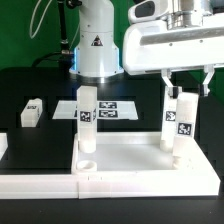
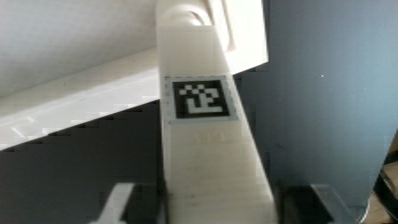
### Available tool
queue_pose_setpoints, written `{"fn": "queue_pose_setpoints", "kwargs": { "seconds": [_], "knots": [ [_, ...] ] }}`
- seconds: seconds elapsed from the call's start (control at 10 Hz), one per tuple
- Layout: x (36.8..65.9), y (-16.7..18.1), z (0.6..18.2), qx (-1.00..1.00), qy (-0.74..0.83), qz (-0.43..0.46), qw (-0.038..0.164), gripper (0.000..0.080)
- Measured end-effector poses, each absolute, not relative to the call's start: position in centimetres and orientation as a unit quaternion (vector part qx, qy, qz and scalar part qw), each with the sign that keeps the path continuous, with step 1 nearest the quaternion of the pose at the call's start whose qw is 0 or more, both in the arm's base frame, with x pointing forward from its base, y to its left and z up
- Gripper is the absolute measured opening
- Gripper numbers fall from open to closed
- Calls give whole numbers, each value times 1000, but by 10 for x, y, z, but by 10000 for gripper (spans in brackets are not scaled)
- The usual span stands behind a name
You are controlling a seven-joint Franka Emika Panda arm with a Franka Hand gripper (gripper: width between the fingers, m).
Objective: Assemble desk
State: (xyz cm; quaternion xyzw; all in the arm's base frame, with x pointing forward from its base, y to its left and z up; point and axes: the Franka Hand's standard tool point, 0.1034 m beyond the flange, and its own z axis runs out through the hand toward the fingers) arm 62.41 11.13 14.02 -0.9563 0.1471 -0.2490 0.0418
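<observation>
The tool [image 1: 186, 88] pinches a white leg [image 1: 181, 122] near its top, with one finger [image 2: 128, 205] on each side. The leg stands upright at the exterior view's right. Its foot is down at the near right corner of the desk top [image 1: 140, 168], the big white tray low in that view. A second leg [image 1: 87, 118] stands at the tray's far left corner. A third leg [image 1: 32, 112] lies on the black surface [image 1: 30, 75] at the exterior view's left.

The job now looks like fixing the held leg into its corner. To do it well, the arm should hold the leg straight up, press down gently and turn slowly, so the leg does not tip or jam.

Each leg wears a small black-and-white square tag [image 2: 199, 100]. It is a pattern, not letters. The robot's base [image 1: 97, 40] has a sticker too small to read.
</observation>
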Motion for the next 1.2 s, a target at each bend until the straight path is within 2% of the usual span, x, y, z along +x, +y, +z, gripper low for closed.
{"fn": "queue_pose_setpoints", "kwargs": {
  "seconds": [1.0, 1.2],
  "knots": [
    [625, 114, 137, -950, 142, -273, 46, 285],
    [625, 114, 137, -951, 137, -273, 44, 624]
  ]
}}
